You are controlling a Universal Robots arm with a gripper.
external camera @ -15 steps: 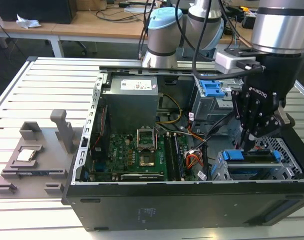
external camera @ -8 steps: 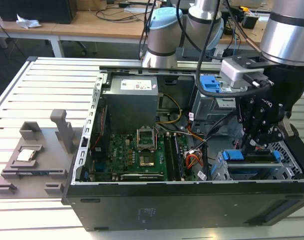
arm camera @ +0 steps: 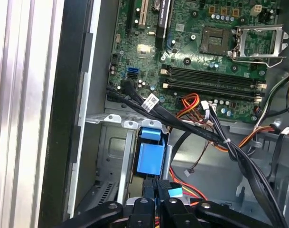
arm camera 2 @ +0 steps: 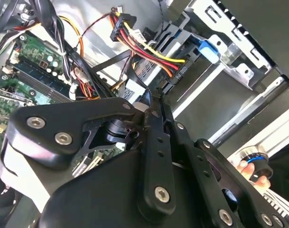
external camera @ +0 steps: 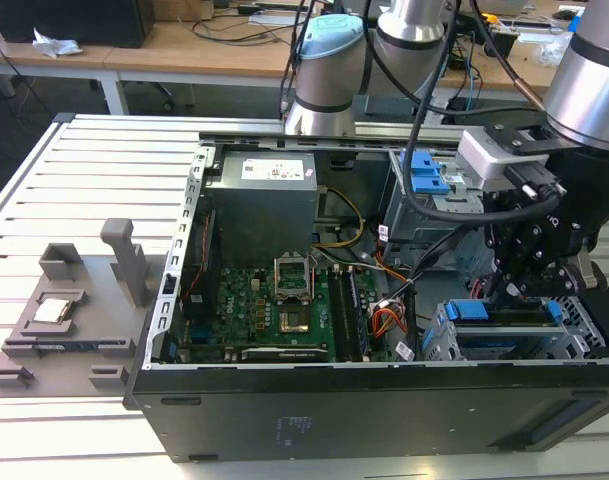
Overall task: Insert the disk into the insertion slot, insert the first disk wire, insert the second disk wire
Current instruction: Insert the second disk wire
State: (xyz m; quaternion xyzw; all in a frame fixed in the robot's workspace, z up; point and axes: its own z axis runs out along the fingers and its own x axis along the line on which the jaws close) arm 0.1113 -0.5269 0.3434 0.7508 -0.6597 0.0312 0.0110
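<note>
The slatted metal counter (external camera: 94, 180) is carrying an open black computer case (external camera: 374, 400), lying on its side with the green motherboard (external camera: 274, 310) facing up. Beside the case, toward the exterior view's left, a grey fixture plate (external camera: 64, 330) is resting on the counter. At the exterior view's right end of the case, the light grey insertion slot (external camera: 529, 345) is already holding the disk (external camera: 509, 312), whose blue caddy is showing at both ends in the cage. The black gripper (external camera: 524, 265) is hanging just above the disk's back edge, close to it. In both wrist views the jaws are standing closed together, finger against finger; whether anything thin is pinched between them I cannot tell. In the first wrist view the gripper (arm camera: 158, 190) is sitting right by a blue caddy tab (arm camera: 149, 152), with black cables (arm camera: 191, 126) running past. In the second wrist view a bundle of red, yellow and black wires (arm camera 2: 149, 50) is lying ahead of the gripper (arm camera 2: 151, 102).
</note>
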